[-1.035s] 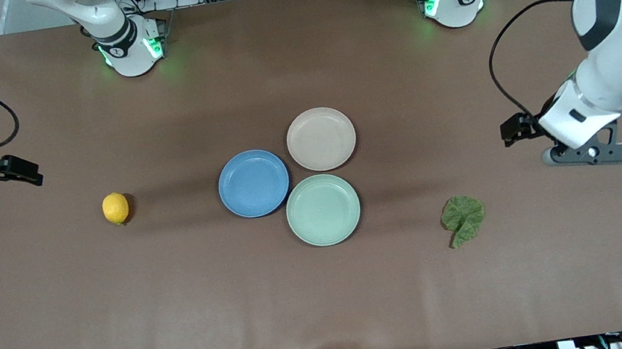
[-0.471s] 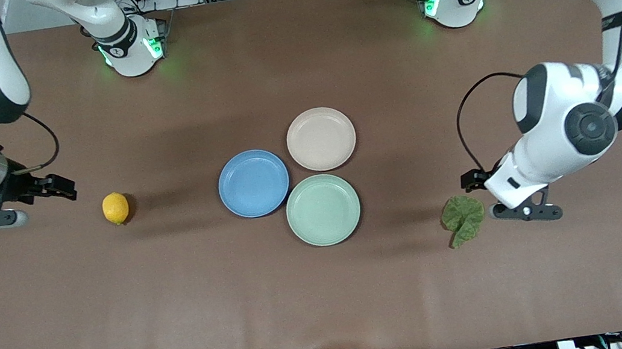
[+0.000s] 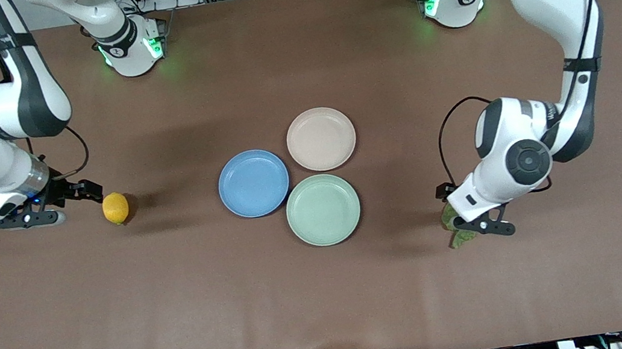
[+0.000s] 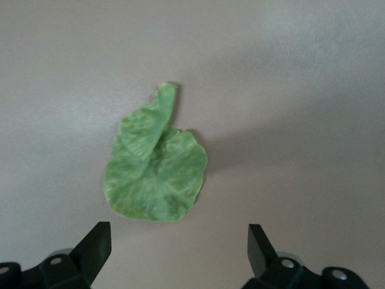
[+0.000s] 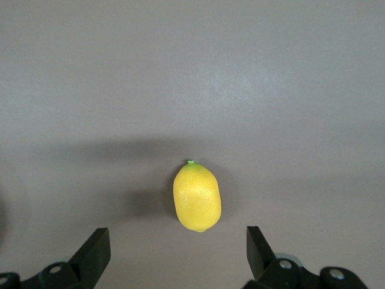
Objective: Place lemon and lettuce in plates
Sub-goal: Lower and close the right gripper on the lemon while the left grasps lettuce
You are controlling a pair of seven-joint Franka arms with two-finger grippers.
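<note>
No writing could be read. The smooth oval lemon [image 3: 115, 208] lay on the brown bench [image 3: 328, 294] toward the right arm's end; the wrinkly lettuce [image 4: 155, 171] lay flat toward the left arm's end. Since a second earlier both arms had swung inward: the right end effector [image 5: 174, 250] hung beside the lemon, fingers apart, and the left end effector [image 4: 175, 248] over the lettuce, also spread. The blue plate [image 3: 253, 183] and beige plate [image 3: 320, 138] sat untouched mid-bench.

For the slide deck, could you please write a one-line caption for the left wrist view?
Open left gripper poised above the wrinkly green lettuce leaf lying flat on the brown table.
</note>
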